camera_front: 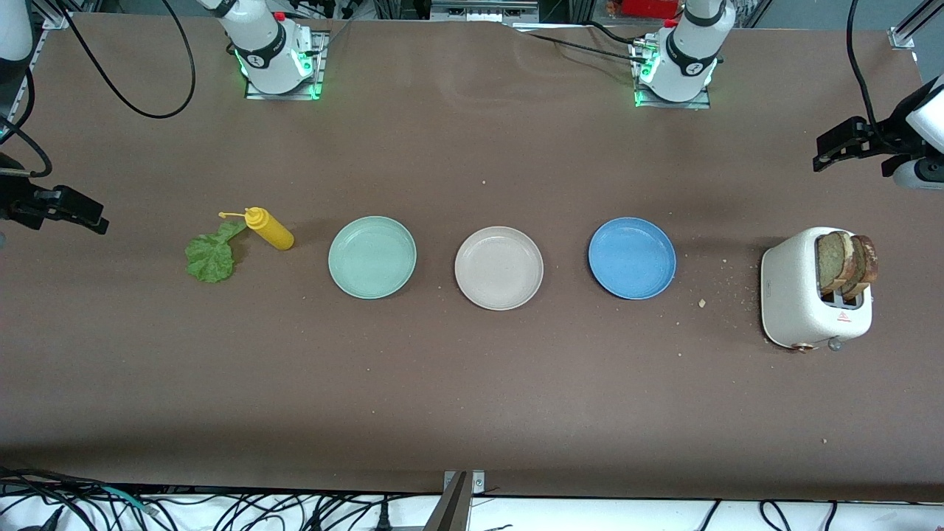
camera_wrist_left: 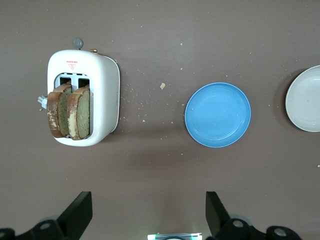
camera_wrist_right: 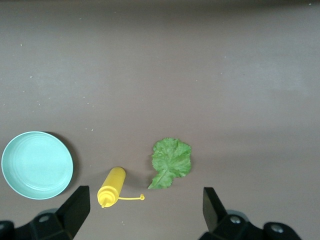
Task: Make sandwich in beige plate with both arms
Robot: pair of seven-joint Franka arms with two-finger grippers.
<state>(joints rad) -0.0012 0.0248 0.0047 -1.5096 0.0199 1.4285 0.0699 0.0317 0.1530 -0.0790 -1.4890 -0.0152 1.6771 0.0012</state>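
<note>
Two toasted bread slices [camera_front: 844, 262] [camera_wrist_left: 70, 112] stand upright in the slots of a white toaster [camera_front: 800, 295] [camera_wrist_left: 105, 95] at the left arm's end of the table. A green lettuce leaf [camera_front: 210, 257] [camera_wrist_right: 171, 161] lies flat at the right arm's end. The beige plate [camera_front: 498, 267] [camera_wrist_left: 306, 105] sits empty mid-table. My left gripper [camera_front: 830, 151] [camera_wrist_left: 147, 197] hangs open over bare table beside the toaster. Over bare table beside the lettuce, my right gripper [camera_front: 92, 214] [camera_wrist_right: 145, 192] is open too. Neither holds anything.
A yellow squeeze bottle [camera_front: 270, 229] [camera_wrist_right: 111, 186] lies on its side next to the lettuce. A mint-green plate [camera_front: 372, 257] [camera_wrist_right: 37, 165] and a blue plate [camera_front: 632, 257] [camera_wrist_left: 218, 114] flank the beige one. Crumbs are scattered between the blue plate and the toaster.
</note>
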